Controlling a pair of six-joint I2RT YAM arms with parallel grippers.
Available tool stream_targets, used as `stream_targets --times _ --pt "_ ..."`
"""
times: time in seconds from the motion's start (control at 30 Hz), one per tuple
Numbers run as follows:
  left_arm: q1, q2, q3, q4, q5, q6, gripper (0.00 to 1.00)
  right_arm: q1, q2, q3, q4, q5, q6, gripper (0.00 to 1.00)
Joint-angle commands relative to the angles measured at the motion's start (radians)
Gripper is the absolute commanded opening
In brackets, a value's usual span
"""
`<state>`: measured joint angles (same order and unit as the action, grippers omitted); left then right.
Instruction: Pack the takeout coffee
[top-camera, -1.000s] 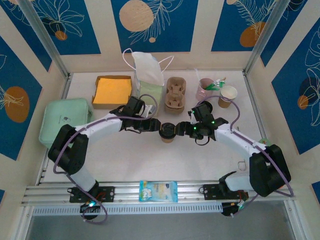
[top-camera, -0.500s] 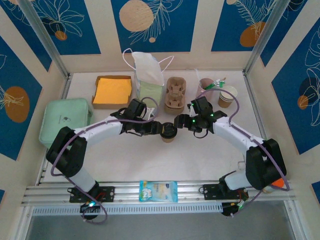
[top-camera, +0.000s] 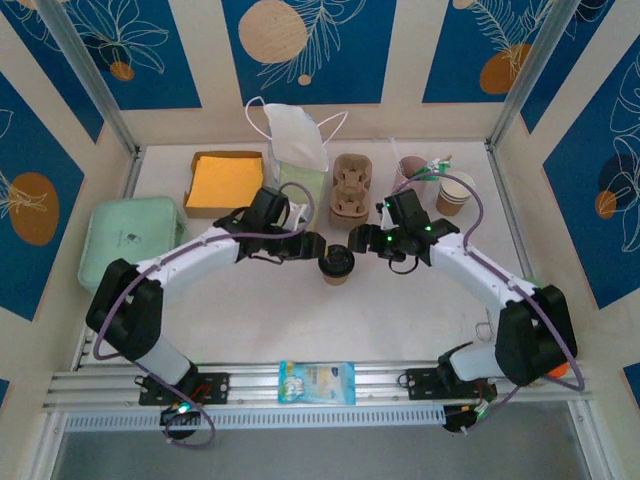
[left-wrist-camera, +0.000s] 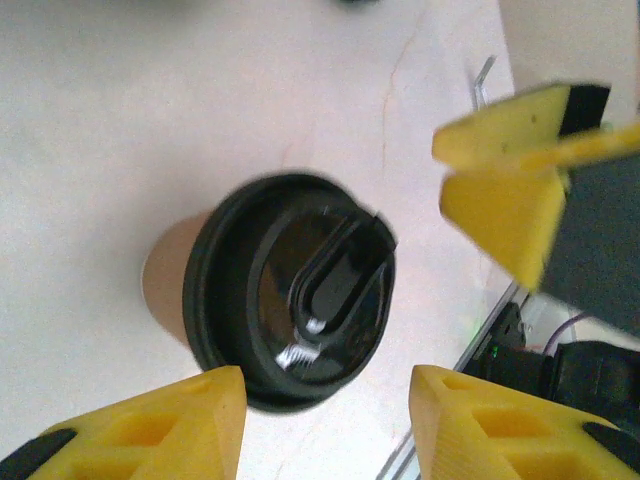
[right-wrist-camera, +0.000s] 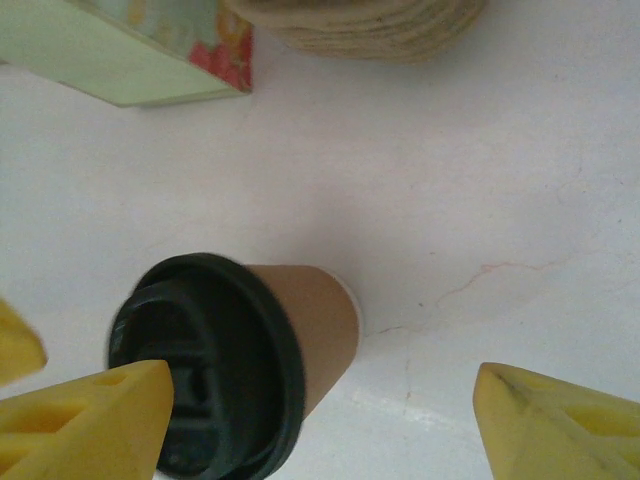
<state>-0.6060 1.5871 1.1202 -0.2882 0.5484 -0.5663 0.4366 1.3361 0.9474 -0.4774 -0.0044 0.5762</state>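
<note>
The coffee (top-camera: 337, 265) stands upright mid-frame on the bench (top-camera: 400, 310), left claw (top-camera: 316, 249) open and poised at its lid from the upper left, right claw (top-camera: 364, 243) spread wide just upper right, neither one gripping anything.

Smooth matt brown kraft paper on wall of takeout coffee (right-wrist-camera: 315, 320); black plastic lid (left-wrist-camera: 290, 290), semi-gloss with small highlights. White matt table (right-wrist-camera: 470, 170) with faint hairline marks. Matt yellow plastic fingers (left-wrist-camera: 150, 430) on left gripper (left-wrist-camera: 325, 385). Rough moulded paper pulp for cup carrier (top-camera: 351, 187).
</note>
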Motion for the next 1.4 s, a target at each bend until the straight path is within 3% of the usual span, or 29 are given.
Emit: stream_targets --times 0.0,0.2,0.47,1.37 --pt "0.015 0.054 0.069 -0.048 -0.004 0.057 0.47 0.028 -0.067 -0.027 -0.039 -0.014 0.008 0.8" --pt "0.017 0.126 0.097 -0.048 0.007 0.067 0.47 0.093 -0.103 -0.093 -0.023 -0.027 0.046 0.78" --pt "0.068 0.064 0.049 -0.001 0.035 0.037 0.47 0.201 -0.071 -0.024 -0.11 0.139 0.126 0.85" --pt "0.016 0.206 0.141 -0.053 0.001 0.103 0.46 0.149 0.037 -0.092 -0.036 0.098 0.197 0.74"
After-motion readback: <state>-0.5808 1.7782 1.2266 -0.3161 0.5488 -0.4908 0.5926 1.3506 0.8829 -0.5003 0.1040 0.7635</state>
